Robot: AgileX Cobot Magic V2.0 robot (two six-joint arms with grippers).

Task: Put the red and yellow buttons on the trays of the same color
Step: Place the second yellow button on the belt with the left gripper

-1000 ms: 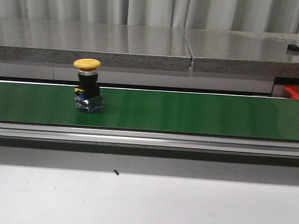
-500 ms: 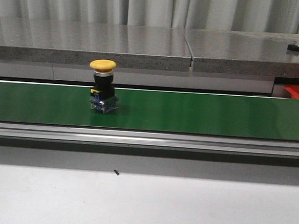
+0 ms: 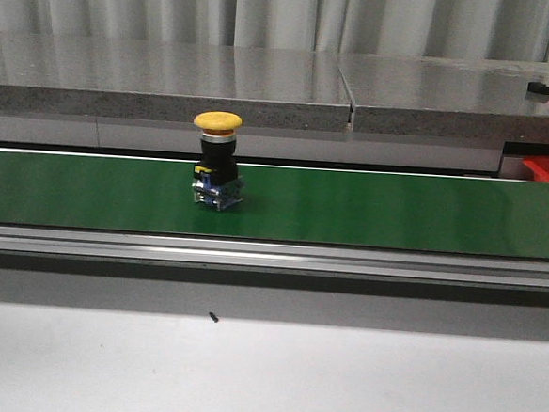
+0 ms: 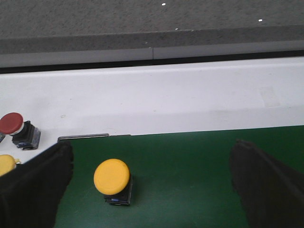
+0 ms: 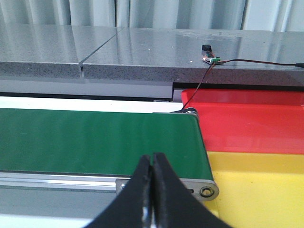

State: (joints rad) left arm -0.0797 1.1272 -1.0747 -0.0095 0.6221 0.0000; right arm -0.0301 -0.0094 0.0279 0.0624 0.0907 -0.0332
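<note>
As the yellow button (image 3: 215, 160) rides rightward along the green belt (image 3: 397, 210), we see no fingers. Our left fingers (image 4: 35, 183) hang released well away from it. Our right fingers (image 5: 152, 190), clenched empty, wait near the yellow tray (image 5: 261, 185).

The left claw (image 4: 152, 190) shows two broad, matte black fingers (image 4: 33, 185), blunt and softly blurred, with no markings or screws to make out. The right claw (image 5: 152, 190) has two slim, smooth black fingers (image 5: 135, 199) that taper to narrow rounded tips, widening below into one dark body.
</note>
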